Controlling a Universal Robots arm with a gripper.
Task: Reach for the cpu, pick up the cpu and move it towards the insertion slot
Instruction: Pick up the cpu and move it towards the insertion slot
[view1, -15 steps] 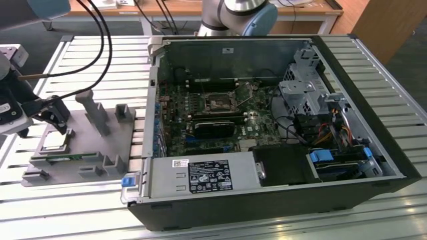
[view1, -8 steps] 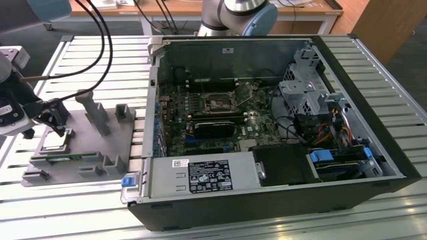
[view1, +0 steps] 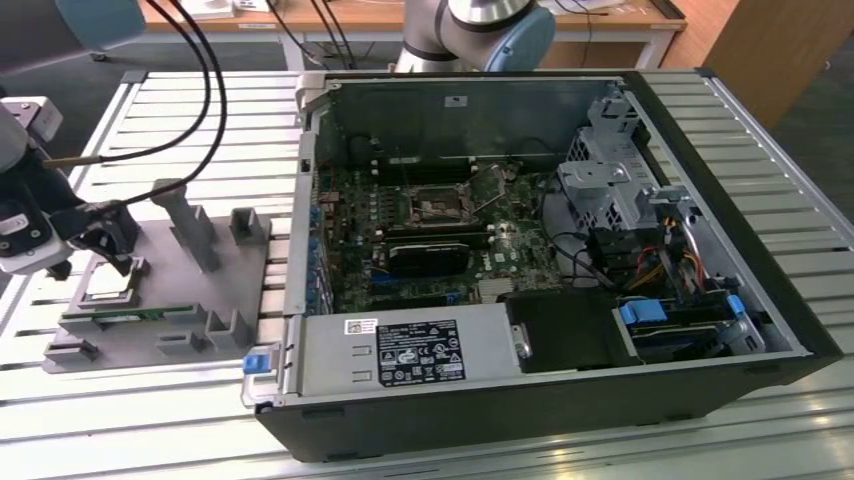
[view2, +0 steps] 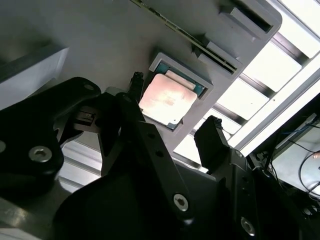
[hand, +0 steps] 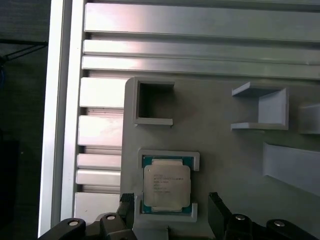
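Small flat square cpu (hand: 166, 186) with a shiny silver top lies flat in a shallow square pocket of the grey plastic holder plate (hand: 225, 160). The black claw (hand: 171, 202) hangs just over it with its two fingers apart, one on each side of the chip; I cannot tell if they touch it. The plate rests on the slatted aluminium desk (view1: 200, 120), at the exterior view's left. Well apart, toward the exterior view's right, lies the open black computer case (view1: 787, 300). Inside it, on the board, is the insertion slot (view1: 438, 207), a dark square socket with a silvery frame.
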